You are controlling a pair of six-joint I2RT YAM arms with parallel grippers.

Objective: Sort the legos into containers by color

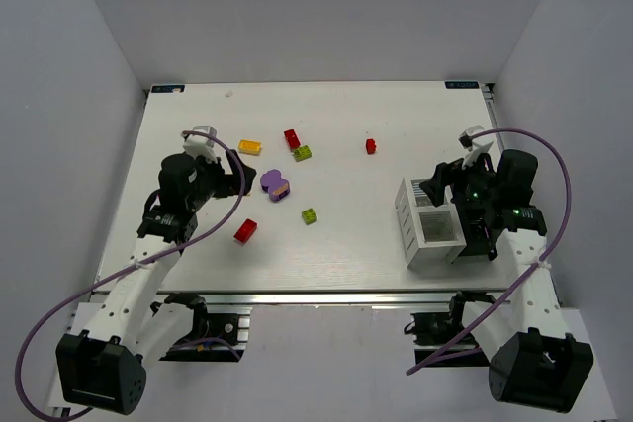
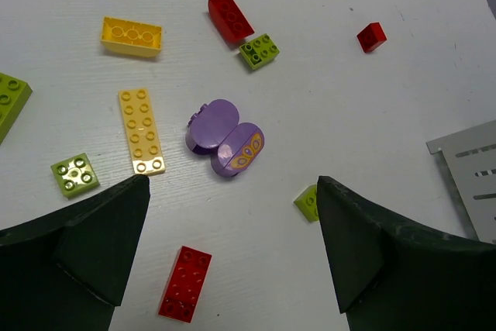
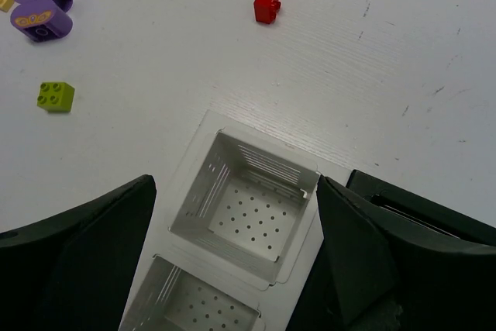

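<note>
1. Containers (image 1: 406, 214) sit at the near-right corner, openings up. Long axis runs near-to-far, slatted side faces left.
2. Legos (image 1: 310, 215) are scattered left of centre. Purple piece (image 2: 225, 139) lies diagonal; red brick (image 2: 185, 283) is closer to the near edge.
3. Left gripper (image 2: 231, 187) is spread, empty, angled down over purple piece.
4. Right gripper (image 3: 235, 181) is spread, empty, above a white compartment (image 3: 260, 162).

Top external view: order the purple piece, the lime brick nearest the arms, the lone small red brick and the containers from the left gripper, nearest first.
From the left gripper:
1. Purple piece, just to its right.
2. Lime brick, mid-table.
3. Small red brick, farther back and right.
4. Containers, by the right arm.
</note>
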